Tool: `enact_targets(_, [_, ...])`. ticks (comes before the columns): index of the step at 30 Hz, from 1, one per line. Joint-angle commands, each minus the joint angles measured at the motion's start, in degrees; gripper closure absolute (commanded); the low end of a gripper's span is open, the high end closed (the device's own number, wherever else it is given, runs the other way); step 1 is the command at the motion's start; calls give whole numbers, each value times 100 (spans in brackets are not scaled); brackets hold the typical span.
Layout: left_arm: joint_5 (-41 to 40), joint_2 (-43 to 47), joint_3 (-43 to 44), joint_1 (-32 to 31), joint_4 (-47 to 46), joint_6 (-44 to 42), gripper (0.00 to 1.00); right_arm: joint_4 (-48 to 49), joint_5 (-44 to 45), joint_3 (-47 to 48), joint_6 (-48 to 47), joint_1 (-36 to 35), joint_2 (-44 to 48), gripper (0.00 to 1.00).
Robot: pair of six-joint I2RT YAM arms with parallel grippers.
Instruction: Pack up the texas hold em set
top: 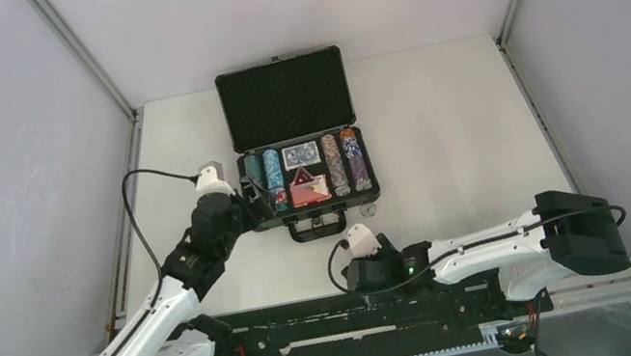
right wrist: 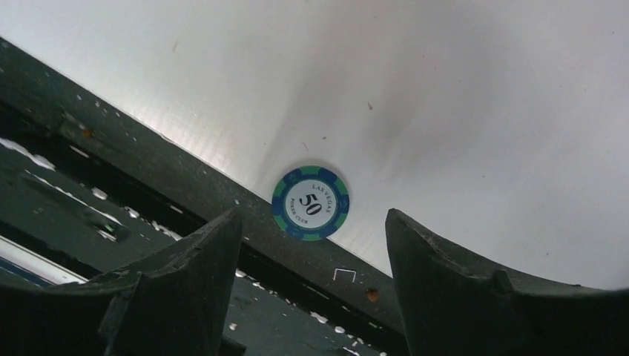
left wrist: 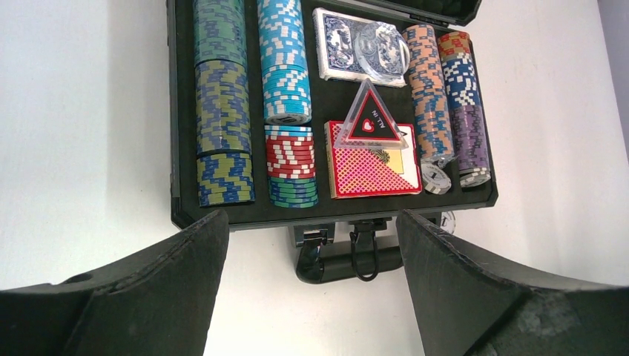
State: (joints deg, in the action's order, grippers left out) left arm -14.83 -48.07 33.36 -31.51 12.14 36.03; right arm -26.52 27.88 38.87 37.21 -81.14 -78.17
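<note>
**Both claws spread wide, case lid up**

Over on the left, the left claw (left wrist: pixel 311 226) hangs released, fingers (left wrist: pixel 148 289) far apart and nothing between them. Straight ahead of it, just past the fingertips, the black case (left wrist: pixel 174 148) lies on the white table (top: pixel 451 134). Its lid stands up at the far side and its handle (left wrist: pixel 337 259) points back at the claw.

Inside, from the claw's left, comes a green-and-blue chip row (left wrist: pixel 222 104). Next is a light-blue chip row (left wrist: pixel 284 67) with red and green chips at its near end. In the middle, the blue deck (left wrist: pixel 337 48) lies farther off with a clear round button (left wrist: pixel 382 46) on top. Nearer, the red deck (left wrist: pixel 371 170) carries the triangular button (left wrist: pixel 369 122). To the claw's right run an orange-and-blue chip row (left wrist: pixel 426 89) and a red, blue and purple chip row (left wrist: pixel 467 111), with a white chip (left wrist: pixel 435 178) tipped at their near end. One stray chip (left wrist: pixel 447 220) lies on the table just outside the case, peeking past the claw's right finger.

On to the right: the right claw (right wrist: pixel 313 222) is released too, gripping nothing. A blue-and-green 50 chip (right wrist: pixel 310 202) lies flat on the table just ahead of its fingertips, centred between them, at the edge of the black rail (right wrist: pixel 111 148).
</note>
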Motion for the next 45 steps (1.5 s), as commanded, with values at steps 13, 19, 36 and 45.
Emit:
enact_targets(13, [-61, 173, -155, -53, -116, 5, 12, 593, -873, -240, -1070, 319, 31, 23])
enact_targets(19, [-81, 184, -163, -51, -102, -17, 12, 689, -999, -234, -1195, 451, -134, 24])
enact_targets(36, [-54, 134, -149, -49, -124, -17, 13, 722, -1322, -135, -1312, 670, -414, 33])
enact_targets(45, [-38, 158, -155, -54, -122, -17, 13, 475, -1622, 68, -1277, 600, -602, 31])
